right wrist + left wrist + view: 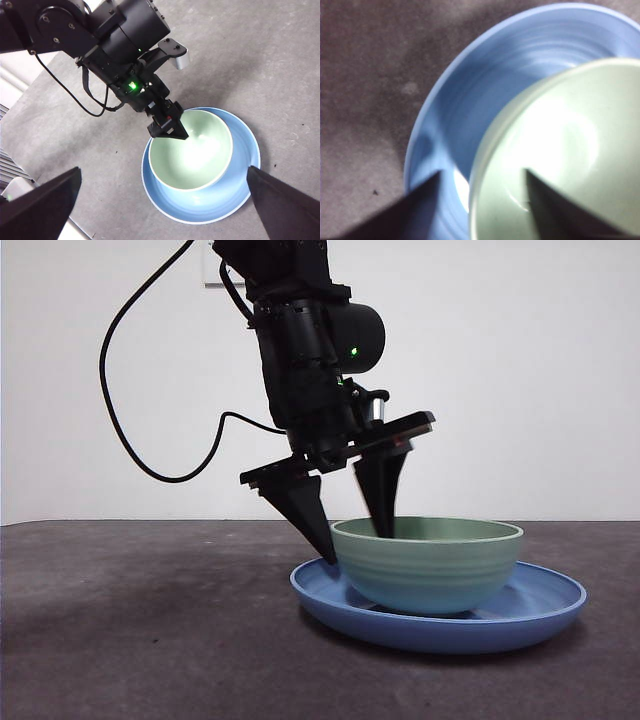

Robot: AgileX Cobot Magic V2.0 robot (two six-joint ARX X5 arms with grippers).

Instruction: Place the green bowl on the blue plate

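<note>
The pale green bowl (430, 570) sits upright inside the blue plate (545, 605) on the dark table. My left gripper (358, 545) comes down from above at the bowl's left side and is open. One jaw is outside the wall and the other is inside the bowl, so the rim lies between them. The left wrist view shows the same: the bowl (560, 145) and the plate (470, 95), with the left gripper (482, 172) straddling the rim. My right gripper (163, 170) hangs open high above and holds nothing. It looks down on the bowl (192, 155), the plate (240, 190) and the left gripper (170, 131).
A black cable (130, 430) loops from the left arm toward the left side. Grey table surface (130, 640) lies around the plate, and a white wall stands behind it.
</note>
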